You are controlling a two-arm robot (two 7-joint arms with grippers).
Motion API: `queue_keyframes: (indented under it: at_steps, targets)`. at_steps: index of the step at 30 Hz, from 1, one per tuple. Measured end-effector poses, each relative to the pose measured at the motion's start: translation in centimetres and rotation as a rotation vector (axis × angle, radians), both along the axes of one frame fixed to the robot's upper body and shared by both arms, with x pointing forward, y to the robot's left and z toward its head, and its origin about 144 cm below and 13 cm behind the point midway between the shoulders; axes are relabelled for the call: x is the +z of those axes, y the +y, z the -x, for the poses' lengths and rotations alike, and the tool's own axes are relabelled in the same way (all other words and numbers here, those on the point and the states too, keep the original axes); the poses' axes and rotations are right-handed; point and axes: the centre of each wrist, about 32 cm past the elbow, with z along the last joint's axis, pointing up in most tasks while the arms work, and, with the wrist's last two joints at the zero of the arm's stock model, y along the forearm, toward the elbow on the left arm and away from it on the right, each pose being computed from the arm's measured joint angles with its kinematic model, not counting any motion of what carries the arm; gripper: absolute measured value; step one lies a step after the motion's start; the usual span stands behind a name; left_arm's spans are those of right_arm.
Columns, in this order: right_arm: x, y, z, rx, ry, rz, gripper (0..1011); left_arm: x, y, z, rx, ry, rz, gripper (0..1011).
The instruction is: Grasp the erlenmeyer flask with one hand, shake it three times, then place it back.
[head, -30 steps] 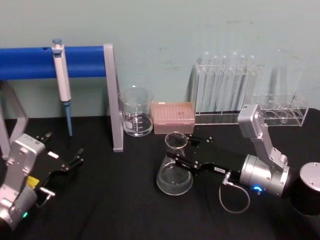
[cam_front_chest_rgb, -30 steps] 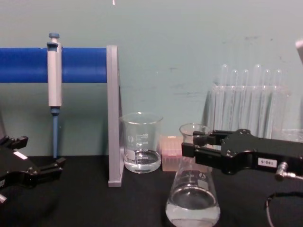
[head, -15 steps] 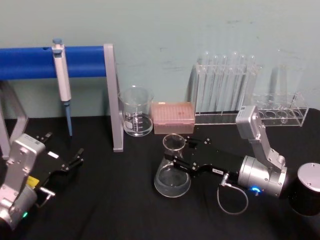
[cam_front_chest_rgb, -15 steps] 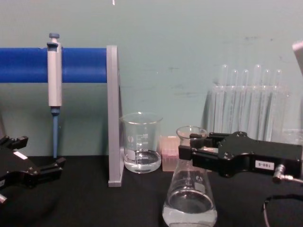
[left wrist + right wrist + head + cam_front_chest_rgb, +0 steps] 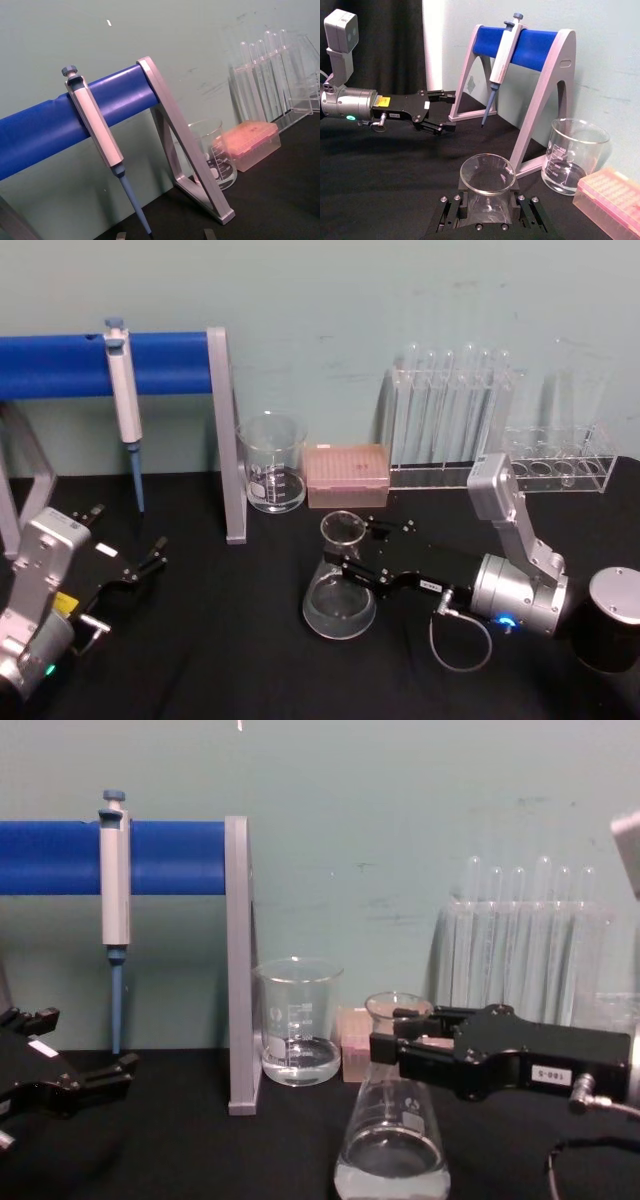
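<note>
Beaker [image 5: 572, 155]: "500"; "400" (approx.)

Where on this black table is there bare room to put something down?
The widest bare patch of table lies between the left gripper and the flask, in front of the stand. The back row is crowded: beaker, tip box, tube racks. The right gripper, shut on the flask, and its arm take the right side.

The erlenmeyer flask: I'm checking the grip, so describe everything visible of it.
The erlenmeyer flask is clear glass, conical, with a wide base, narrow neck, flared rim and white markings. A little clear liquid sits at the bottom. It stands upright, the right gripper shut on its neck, fingers touching the glass. Whether its base touches the table is unclear.
</note>
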Motion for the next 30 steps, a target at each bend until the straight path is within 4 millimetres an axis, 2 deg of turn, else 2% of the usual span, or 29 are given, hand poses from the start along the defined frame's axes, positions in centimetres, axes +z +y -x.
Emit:
queue_keyframes:
  at_steps: [30]
  targets:
    - [-0.70,0.47,-0.65,0.019,0.029,0.013,453,0.00,0.00,0.00,0.000,0.000,0.000,1000]
